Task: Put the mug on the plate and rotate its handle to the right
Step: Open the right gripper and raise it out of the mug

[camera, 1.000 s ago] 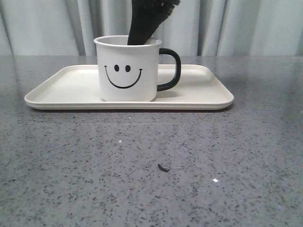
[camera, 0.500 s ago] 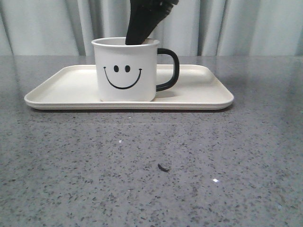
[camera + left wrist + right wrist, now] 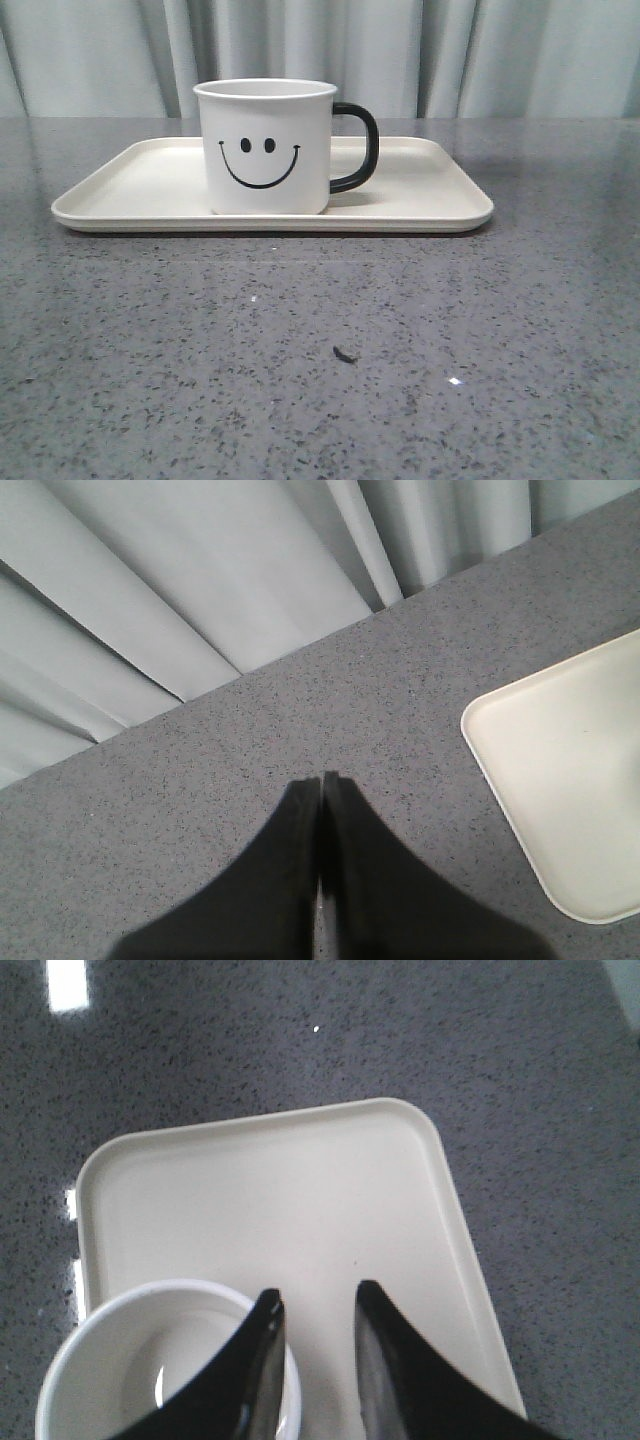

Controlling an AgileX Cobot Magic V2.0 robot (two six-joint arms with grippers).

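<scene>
The white mug [image 3: 265, 150] with a black smiley face stands upright on the cream rectangular plate [image 3: 130, 190]. Its black handle [image 3: 362, 150] points to the right. No gripper shows in the front view. In the right wrist view my right gripper [image 3: 318, 1300] is open and empty above the mug's rim [image 3: 70, 1350], one finger over the mug's inside and the other over the plate [image 3: 260, 1190]. In the left wrist view my left gripper [image 3: 322, 778] is shut and empty over the grey table, beside a corner of the plate [image 3: 560, 760].
The table is grey speckled stone [image 3: 320, 400] with a small dark speck [image 3: 344, 354] near the front. Pale curtains [image 3: 500, 50] hang behind the table's far edge. The handle is hidden in the right wrist view.
The right gripper's finger, which reached into the mug, has lifted up out of the front view. The mug shifted slightly left early on and now stands still.
</scene>
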